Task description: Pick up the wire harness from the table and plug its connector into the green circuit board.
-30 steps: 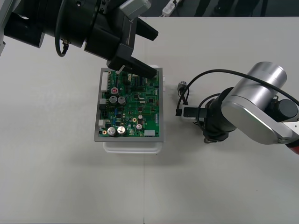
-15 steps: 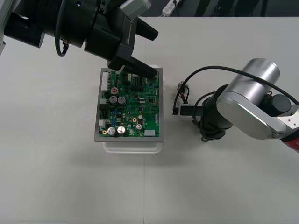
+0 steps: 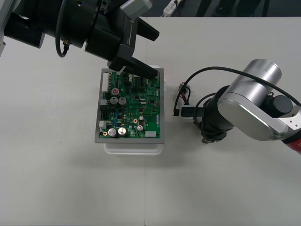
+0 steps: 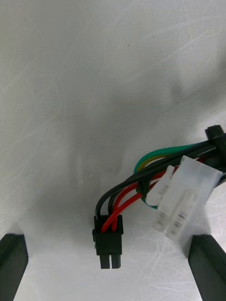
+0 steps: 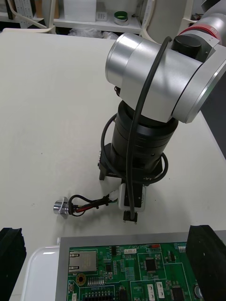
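A: Down on the table (image 3: 56, 179), the wire harness (image 3: 181, 98), just right of the green circuit board (image 3: 134, 106) and not plugged in.

B: Up close now on the black plug (image 4: 108, 244): squarely between the fingers (image 4: 12, 265) of the right gripper (image 3: 187, 113), touching neither. Spread wide, gripping nothing.

A: Red and black wires (image 4: 141, 181) looping out of that plug, past a white connector block (image 4: 186, 202) on the same bundle.

B: And at the other end, the round metal socket (image 5: 60, 207), flat on the table near the board's far right corner, clear of it.

A: Any lettering worth calling?

B: White print all over the board, too small to read. Same story on the connector block.

A: Containers, then?

B: Only the white base (image 3: 134, 148), sitting like a shallow tray, with the board in a grey frame (image 3: 163, 106) on top.

A: Over on the other side, the left gripper (image 3: 155, 52), poised above the board's far edge. Fingers (image 5: 207, 263) parted wide, holding nothing.
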